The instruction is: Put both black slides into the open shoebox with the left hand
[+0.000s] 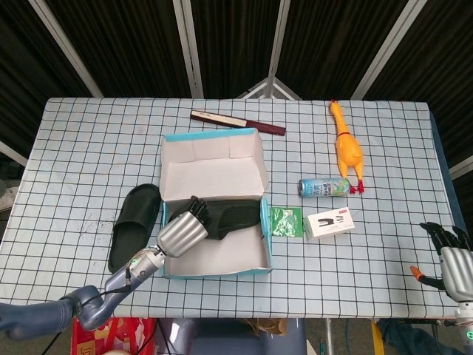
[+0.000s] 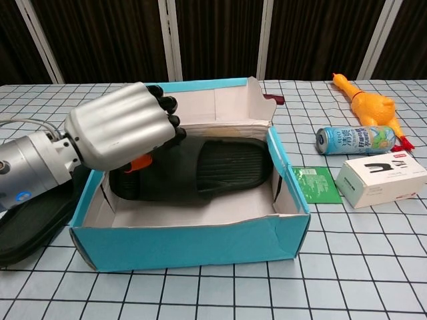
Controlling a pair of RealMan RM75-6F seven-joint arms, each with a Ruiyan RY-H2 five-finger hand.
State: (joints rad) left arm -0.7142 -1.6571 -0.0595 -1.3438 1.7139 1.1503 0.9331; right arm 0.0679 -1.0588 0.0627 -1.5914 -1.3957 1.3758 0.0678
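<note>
The open shoebox (image 1: 251, 262) (image 2: 187, 245), blue outside and white inside, stands mid-table. One black slide (image 1: 235, 214) (image 2: 220, 167) lies almost flat inside it, toe toward the left wall. My left hand (image 1: 180, 234) (image 2: 117, 129) grips its toe end at the box's left wall, fingers curled over the top. The second black slide (image 1: 131, 225) (image 2: 30, 223) rests on the table just left of the box. At the table's front right corner, my right hand (image 1: 452, 260) holds nothing, its fingers apart.
Right of the box lie a green packet (image 1: 284, 221) (image 2: 315, 183), a white carton (image 1: 329, 222) (image 2: 381, 179), a drink can (image 1: 324, 186) (image 2: 355, 140) and a rubber chicken (image 1: 347, 150) (image 2: 368, 107). A dark red and cream folded fan lies behind the box.
</note>
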